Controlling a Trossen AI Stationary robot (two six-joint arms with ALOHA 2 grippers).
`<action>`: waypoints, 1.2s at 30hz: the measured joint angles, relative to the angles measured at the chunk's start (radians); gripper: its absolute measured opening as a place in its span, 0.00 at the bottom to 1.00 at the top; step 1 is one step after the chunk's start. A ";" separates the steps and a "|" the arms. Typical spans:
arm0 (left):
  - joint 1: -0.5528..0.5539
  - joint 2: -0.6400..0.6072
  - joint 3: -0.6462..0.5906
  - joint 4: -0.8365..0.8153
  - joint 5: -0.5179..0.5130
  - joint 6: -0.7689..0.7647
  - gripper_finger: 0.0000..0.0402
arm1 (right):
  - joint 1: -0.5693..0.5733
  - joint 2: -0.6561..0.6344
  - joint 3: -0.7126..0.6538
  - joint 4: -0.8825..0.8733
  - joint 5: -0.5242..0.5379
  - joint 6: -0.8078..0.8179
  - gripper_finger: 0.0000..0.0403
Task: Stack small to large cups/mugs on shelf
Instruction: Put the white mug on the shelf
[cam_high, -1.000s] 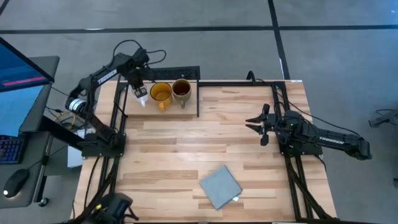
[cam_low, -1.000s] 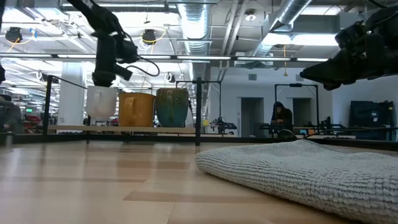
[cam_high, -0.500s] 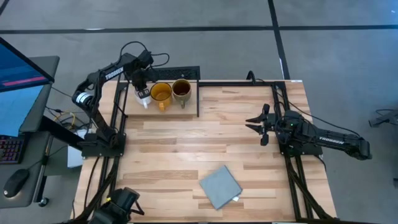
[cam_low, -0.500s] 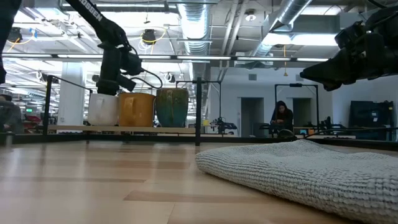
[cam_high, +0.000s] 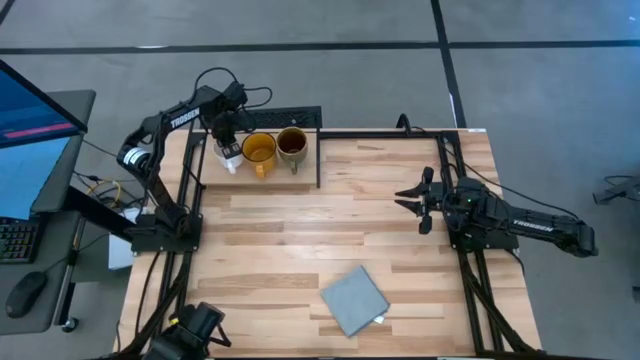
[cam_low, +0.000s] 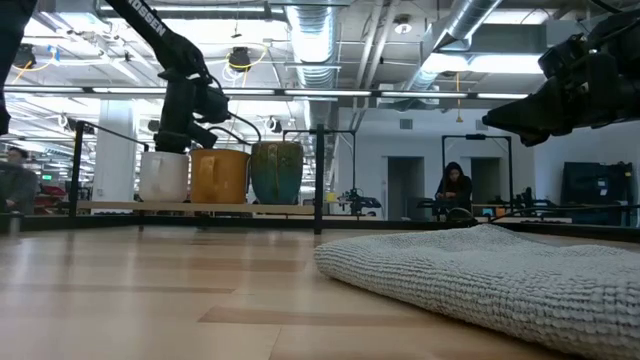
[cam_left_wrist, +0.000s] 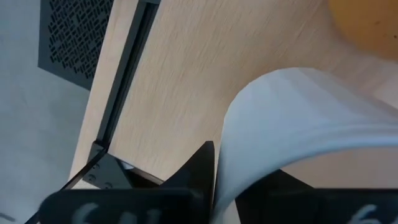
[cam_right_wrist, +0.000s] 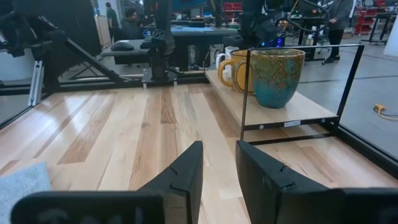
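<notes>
Wood surface carried the shelf at its far left corner, black frame around it. Grey cloth lay near the front edge, well apart from the shelf. Three mugs stood in a row on the shelf: olive mug rightmost, yellow mug in the middle, touching or just beside it, white mug at the left end. Left tool sat right over the white mug, fingers at its rim; could not tell whether they gripped or had let go. Right tool hung over the surface's right side, fingers slightly parted, holding nothing.
</notes>
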 joint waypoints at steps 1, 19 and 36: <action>0.000 0.000 0.000 0.000 0.000 0.000 0.09 | 0.000 0.000 0.000 0.000 0.000 0.000 0.29; -0.002 -0.002 0.000 0.010 0.015 0.028 0.05 | 0.000 0.000 0.000 0.000 0.000 0.000 0.29; -0.008 -0.002 0.000 0.013 0.041 0.082 0.04 | 0.000 0.000 0.000 0.000 0.000 0.000 0.29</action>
